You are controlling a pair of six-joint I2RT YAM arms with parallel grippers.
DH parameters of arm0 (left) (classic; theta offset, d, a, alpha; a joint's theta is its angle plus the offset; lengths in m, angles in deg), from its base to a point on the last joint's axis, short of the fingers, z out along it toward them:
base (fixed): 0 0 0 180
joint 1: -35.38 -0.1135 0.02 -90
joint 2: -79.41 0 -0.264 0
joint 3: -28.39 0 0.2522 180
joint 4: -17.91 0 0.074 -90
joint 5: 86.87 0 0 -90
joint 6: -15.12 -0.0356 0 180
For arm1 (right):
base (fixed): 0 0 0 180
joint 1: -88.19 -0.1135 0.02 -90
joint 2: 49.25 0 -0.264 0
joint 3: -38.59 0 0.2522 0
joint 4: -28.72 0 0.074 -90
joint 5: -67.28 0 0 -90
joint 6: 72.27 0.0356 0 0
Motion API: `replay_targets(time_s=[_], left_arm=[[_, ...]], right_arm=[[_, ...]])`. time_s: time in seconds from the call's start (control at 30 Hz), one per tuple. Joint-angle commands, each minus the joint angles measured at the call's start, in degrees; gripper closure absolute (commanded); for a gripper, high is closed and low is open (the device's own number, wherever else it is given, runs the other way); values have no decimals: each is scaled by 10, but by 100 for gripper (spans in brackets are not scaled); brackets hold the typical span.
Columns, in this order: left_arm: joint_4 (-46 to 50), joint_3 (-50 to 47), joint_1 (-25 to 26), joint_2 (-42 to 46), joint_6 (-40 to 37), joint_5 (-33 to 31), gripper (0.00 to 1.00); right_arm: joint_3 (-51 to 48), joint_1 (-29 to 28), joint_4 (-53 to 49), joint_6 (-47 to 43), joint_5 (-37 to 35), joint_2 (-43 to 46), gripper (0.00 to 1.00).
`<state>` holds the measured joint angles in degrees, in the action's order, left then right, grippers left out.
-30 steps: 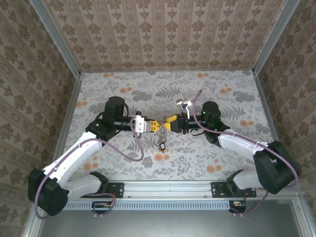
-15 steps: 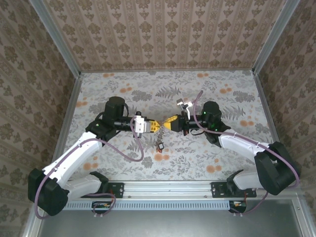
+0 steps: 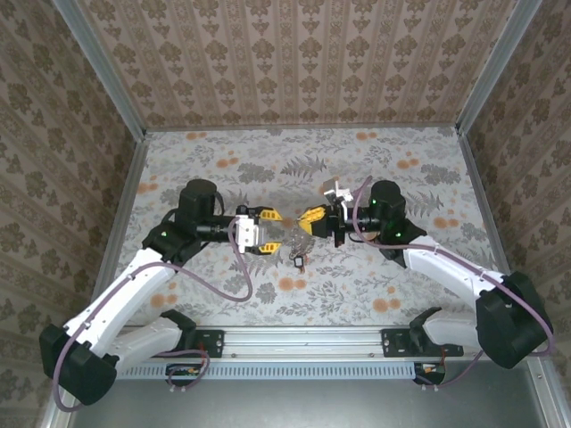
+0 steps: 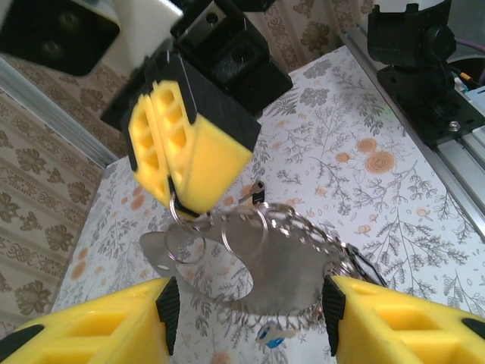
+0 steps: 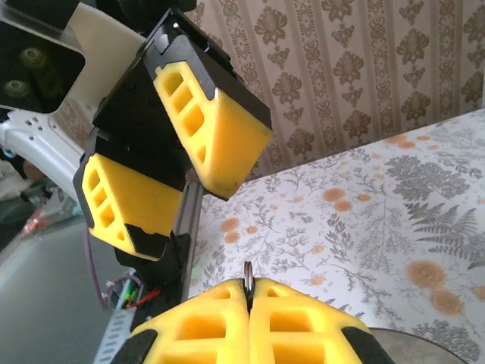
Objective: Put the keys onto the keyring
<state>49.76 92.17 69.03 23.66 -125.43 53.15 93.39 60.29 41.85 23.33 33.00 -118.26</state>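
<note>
My right gripper is shut on the thin metal keyring, whose edge sticks up between its yellow fingers. From that grip hangs a bunch of silver rings with a flat shiny metal piece. Below the bunch dangle a blue-headed key and, at the right, a dark open clasp. My left gripper stands open around the bunch, its pads apart from the metal. From above, the left gripper faces the right gripper over the table's middle, and a metal chain with a clasp hangs between them.
The flowered tabletop lies below both arms. Patterned walls close in the back and sides. An aluminium rail with the arm bases runs along the near edge.
My left gripper has opened and shifted only slightly to the left, letting go of the bunch. The right gripper has closed tighter and now carries the bunch alone.
</note>
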Motion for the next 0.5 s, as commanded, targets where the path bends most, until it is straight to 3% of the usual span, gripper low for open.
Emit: replay_targets(time_s=[0.0, 0.47], left_arm=[[28, 19, -3, 14, 14, -6, 45], [13, 41, -4, -2, 12, 10, 51]], right_arm=[[37, -2, -46, -80, 8, 23, 100], [80, -13, -104, -195, 43, 15, 100]])
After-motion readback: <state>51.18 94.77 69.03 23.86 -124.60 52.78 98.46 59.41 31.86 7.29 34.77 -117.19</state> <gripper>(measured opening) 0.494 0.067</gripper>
